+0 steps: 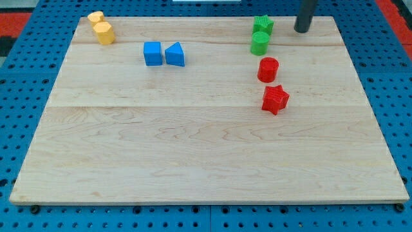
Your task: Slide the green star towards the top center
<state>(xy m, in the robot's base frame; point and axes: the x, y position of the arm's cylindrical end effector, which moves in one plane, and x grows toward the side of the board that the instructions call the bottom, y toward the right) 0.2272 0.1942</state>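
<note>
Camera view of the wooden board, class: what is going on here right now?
A robot arm's dark rod is working on a wooden board scattered with coloured blocks. My tip sits near the view's top right, just right of the green star and not touching it. A green cylinder stands directly below the star, with a red cylinder and red star further down. Two blue blocks and two yellow blocks sit at the top left. The star is not yet at the top centre.
</note>
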